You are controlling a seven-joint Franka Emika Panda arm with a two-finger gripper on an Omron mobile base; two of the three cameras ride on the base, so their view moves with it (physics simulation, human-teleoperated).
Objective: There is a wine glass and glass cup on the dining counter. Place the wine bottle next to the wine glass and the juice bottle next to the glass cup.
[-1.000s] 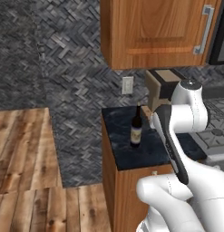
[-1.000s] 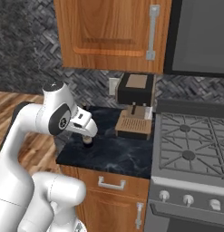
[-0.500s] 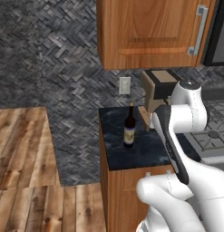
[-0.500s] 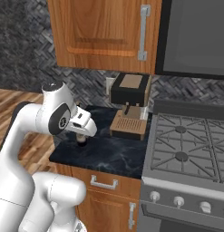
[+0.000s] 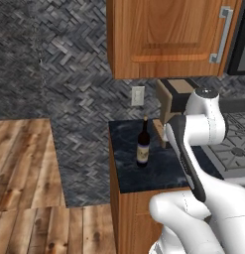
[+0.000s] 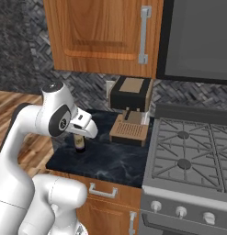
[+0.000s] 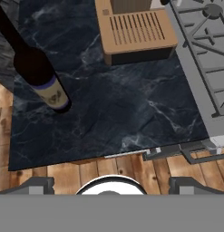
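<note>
The wine bottle (image 5: pixel 143 143) stood upright on the dark marbled tabletop (image 5: pixel 158 171), left of the coffee machine (image 6: pixel 130 108). The claw (image 7: pixel 111 185) hovered above, spread wide, holding nothing.

- Kitchen counter (image 5: pixel 158 173): dark marbled stone top on a wooden cabinet base, set beside a stove (image 6: pixel 188 156).
- Wine bottle (image 5: pixel 143 144): upright on the top, towards its left side.
- Coffee machine (image 6: pixel 129 110): stands at the back, its slatted tan tray (image 7: pixel 136 29) resting on the stone.
</note>
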